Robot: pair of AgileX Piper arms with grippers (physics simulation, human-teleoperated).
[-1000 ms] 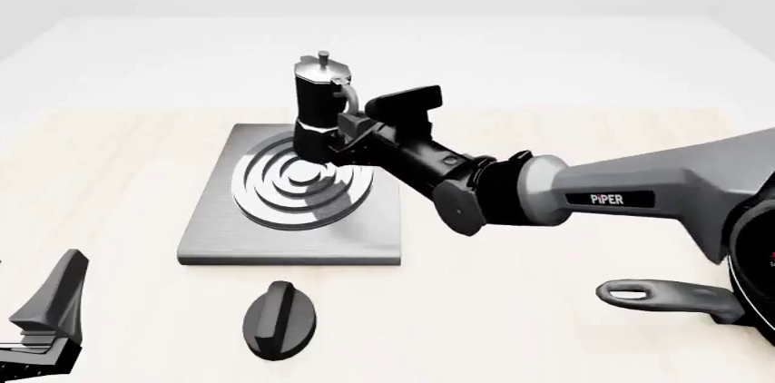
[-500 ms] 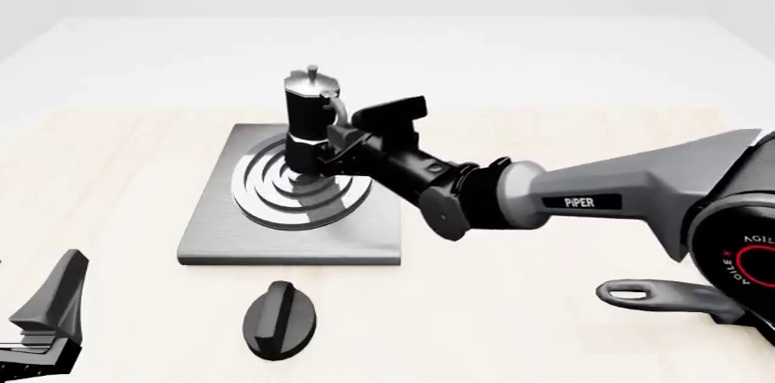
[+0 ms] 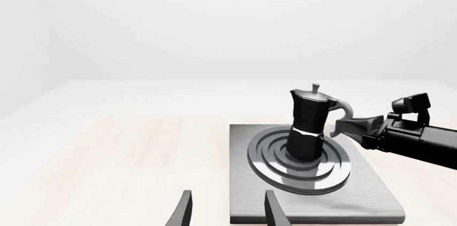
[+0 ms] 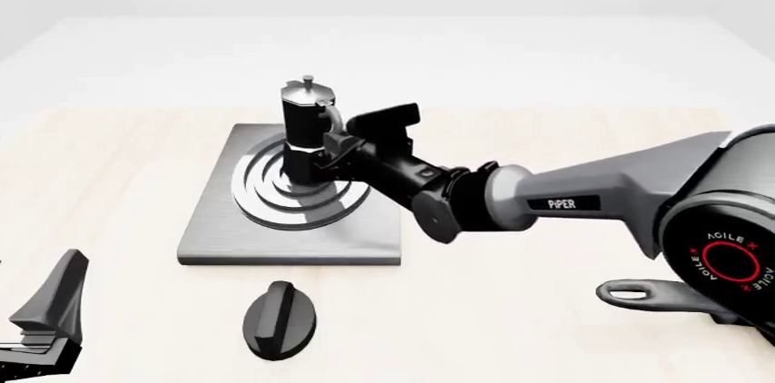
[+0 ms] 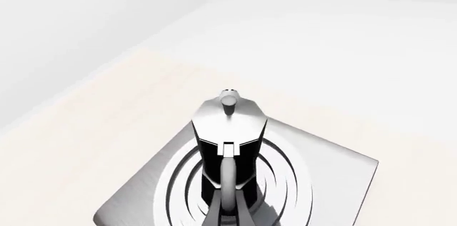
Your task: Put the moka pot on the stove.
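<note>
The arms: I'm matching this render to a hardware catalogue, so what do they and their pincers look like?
The right arm has a black link lettered PIPER in white, a black wrist and a black pincer. Its dark round joint housing carries a red ring and AGILE X lettering. Of the left arm only the black pincer shows, with angular wedge-shaped fingers. No cables are visible.

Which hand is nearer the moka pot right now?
Right. The right hand is at the moka pot, closed on its handle side over the stove. The left hand sits far back at the table's near left corner, apart from it.
</note>
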